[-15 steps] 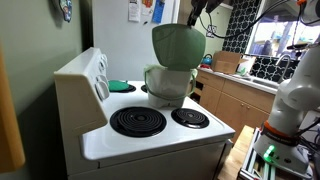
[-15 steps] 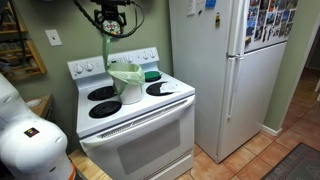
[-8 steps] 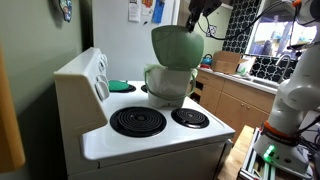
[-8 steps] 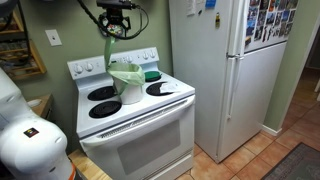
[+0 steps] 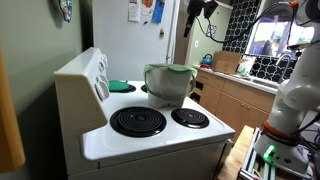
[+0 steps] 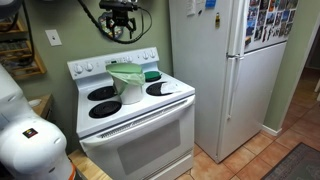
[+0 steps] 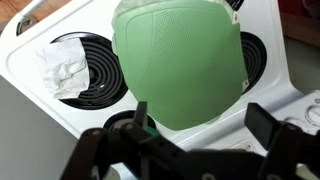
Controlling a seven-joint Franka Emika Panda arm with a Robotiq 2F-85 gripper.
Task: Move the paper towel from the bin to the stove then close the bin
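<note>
The bin [image 5: 168,86] stands in the middle of the white stove [image 5: 150,137], between its coil burners, and its green domed lid [image 7: 176,60] lies down over the rim. It also shows in an exterior view as a bin [image 6: 127,82] on the stove [image 6: 140,128]. A crumpled white paper towel [image 7: 65,66] rests on a coil burner beside the bin. My gripper [image 7: 200,119] hangs open above the lid, holding nothing and clear of it. In both exterior views the gripper [image 5: 197,9] [image 6: 120,24] is well above the bin.
A flat teal disc [image 5: 120,86] lies on the stove near the control panel. A tall white fridge [image 6: 222,70] stands right beside the stove. Wooden counter cabinets [image 5: 236,102] with items on top are on the other side. The arm's white body [image 6: 30,140] is close to the stove front.
The green lid, standing upright a second ago, has dropped shut onto the bin. My gripper has lowered slightly and stayed open.
</note>
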